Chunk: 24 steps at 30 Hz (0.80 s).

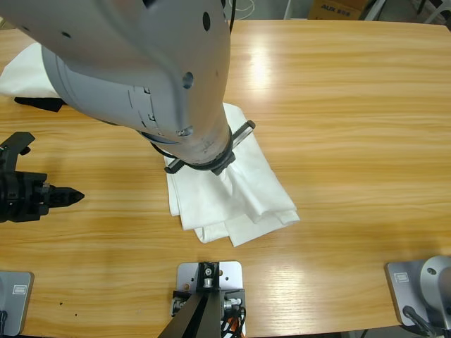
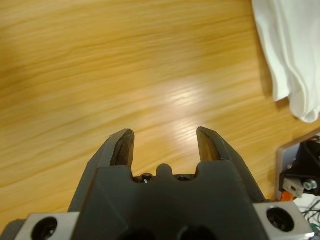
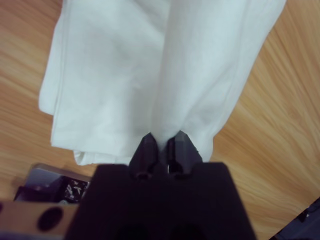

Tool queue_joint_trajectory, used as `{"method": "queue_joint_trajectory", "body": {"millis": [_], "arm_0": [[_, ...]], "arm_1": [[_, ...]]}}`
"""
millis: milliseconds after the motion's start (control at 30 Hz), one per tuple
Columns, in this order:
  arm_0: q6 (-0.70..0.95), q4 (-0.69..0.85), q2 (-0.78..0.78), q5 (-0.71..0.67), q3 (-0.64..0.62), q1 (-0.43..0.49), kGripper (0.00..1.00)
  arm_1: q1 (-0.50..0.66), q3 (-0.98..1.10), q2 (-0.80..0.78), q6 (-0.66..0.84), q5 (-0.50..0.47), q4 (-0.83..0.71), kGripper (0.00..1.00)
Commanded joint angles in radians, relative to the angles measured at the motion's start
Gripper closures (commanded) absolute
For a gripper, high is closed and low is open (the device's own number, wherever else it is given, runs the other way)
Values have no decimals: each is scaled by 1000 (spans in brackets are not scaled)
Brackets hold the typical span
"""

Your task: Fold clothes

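One T-shirt (image 3: 125, 85) pinched in right hand (image 3: 164, 145).

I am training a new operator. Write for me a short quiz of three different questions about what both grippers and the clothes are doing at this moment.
1. True or false: the left gripper holds cloth.
2. The right gripper is: A) open above bare wood, B) shut on a fold of the folded T-shirt, C) out of view.
3. Fill in: a second white garment lies at the table's far ____ corner in the high view.

Key: 1 false, its jaws stand open over the bare table; 2 B; 3 left.
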Motion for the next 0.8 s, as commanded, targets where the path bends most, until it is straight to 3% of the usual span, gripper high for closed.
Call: {"method": "queue_joint_trajectory", "body": {"millis": [33,300,400,433,467,567,733,800], "arm_0": [[-39,-137,107,-59,-14,-7,501],[-356,-534,373,-139,-11,-88,540],[-441,-697,442,-178,37,-96,721],[-457,-746,457,-193,51,-96,918],[-470,-773,466,-205,58,-96,1000],[-502,-809,490,-215,83,-96,1000],[-556,-1077,614,-258,173,-98,1000],[-576,-1115,657,-266,175,-106,1000]], "arm_1": [[-14,-24,67,-19,-19,25,1000],[-14,-22,69,-18,-13,38,1000],[-14,-20,69,-18,-12,39,1000],[-14,-19,70,-18,-11,39,1000],[-14,-18,70,-18,-9,39,1000],[-14,-18,72,-18,-10,39,1000],[-14,-10,73,-18,-10,39,1000],[-14,-5,73,-18,-10,39,1000]]}}
